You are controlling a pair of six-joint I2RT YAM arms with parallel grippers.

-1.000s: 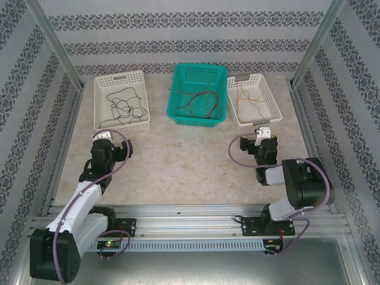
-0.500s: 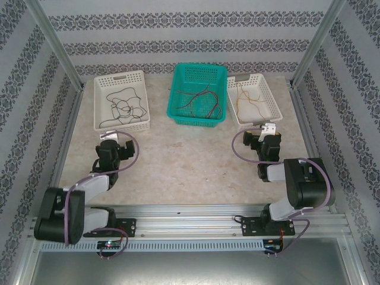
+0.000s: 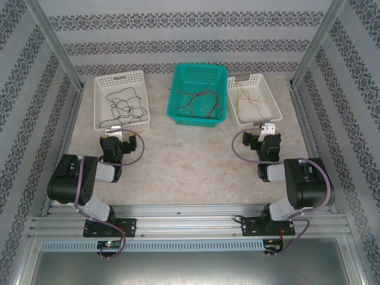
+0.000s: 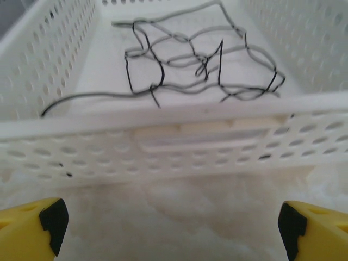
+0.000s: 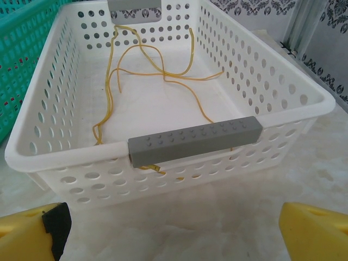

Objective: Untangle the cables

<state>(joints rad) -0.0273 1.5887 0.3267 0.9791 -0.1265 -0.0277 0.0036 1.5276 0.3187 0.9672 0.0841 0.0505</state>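
Worktop [image 3: 190, 163], far edge: black cables [image 4: 196, 60] in left basket [image 4: 163, 117], yellow cables [image 5: 152, 73] in right basket [image 5: 318, 106], red-dark tangle [image 3: 200, 100] in teal basket [image 3: 196, 122], middle. Left gripper [image 4: 173, 231] and right gripper [image 5: 173, 228] both wide, empty. Advice: pinch one free end, draw slowly.

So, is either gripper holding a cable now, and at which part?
Nothing is held: the left gripper and the right gripper are both open and empty.

We see bright, even light. In the left wrist view, washed out and soft, the black cables [image 4: 219, 62] cast pale grey shadows, and the near wall of the white basket [image 4: 163, 157] blurs.
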